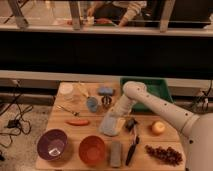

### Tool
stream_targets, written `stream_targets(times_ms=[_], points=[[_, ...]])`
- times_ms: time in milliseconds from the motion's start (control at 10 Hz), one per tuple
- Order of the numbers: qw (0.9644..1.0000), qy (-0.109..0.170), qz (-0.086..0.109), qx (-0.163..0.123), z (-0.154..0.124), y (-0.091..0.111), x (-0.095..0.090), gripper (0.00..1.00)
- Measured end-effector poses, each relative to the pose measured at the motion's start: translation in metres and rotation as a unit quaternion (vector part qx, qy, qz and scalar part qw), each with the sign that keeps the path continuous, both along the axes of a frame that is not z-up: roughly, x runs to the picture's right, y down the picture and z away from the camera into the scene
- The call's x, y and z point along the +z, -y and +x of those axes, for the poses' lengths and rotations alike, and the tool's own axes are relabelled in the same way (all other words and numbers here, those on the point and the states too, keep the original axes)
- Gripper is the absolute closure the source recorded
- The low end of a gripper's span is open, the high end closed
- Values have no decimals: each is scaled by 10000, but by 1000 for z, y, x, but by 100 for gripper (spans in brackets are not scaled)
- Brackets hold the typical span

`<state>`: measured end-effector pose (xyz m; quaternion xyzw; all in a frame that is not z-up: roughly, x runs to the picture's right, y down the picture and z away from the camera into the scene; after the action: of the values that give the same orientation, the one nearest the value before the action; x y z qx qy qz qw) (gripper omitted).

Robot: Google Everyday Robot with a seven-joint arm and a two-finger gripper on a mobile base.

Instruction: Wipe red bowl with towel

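Pincer point(116, 116), jaws apart, poised at the soft pale grey-blue towel point(111, 126); round orange-red bowl point(92, 150) by the front edge of the wooden surface point(60, 126) looks not yet wiped

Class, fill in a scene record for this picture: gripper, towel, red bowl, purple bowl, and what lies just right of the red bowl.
gripper: lowered over the towel, fingers open; contact unclear
towel: crumpled on the table, behind the red bowl
red bowl: upright at the front edge, nothing seen inside
purple bowl: left of the red bowl, apart
right of red bowl: grey bar, close beside it
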<state>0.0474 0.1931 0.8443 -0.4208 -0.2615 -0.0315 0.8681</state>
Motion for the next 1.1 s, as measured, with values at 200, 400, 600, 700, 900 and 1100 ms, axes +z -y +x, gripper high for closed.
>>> stream_targets(times_ms=[200, 400, 600, 700, 900, 1100], points=[[10000, 17, -73, -35, 4, -3, 6, 20], [9999, 83, -91, -90, 4, -5, 10, 20], [9997, 176, -86, -121, 4, -6, 11, 21], [9996, 229, -72, -119, 5, -7, 11, 29], [9994, 329, -31, -99, 6, -6, 11, 49], [9991, 418, -13, -75, 6, -6, 10, 68]])
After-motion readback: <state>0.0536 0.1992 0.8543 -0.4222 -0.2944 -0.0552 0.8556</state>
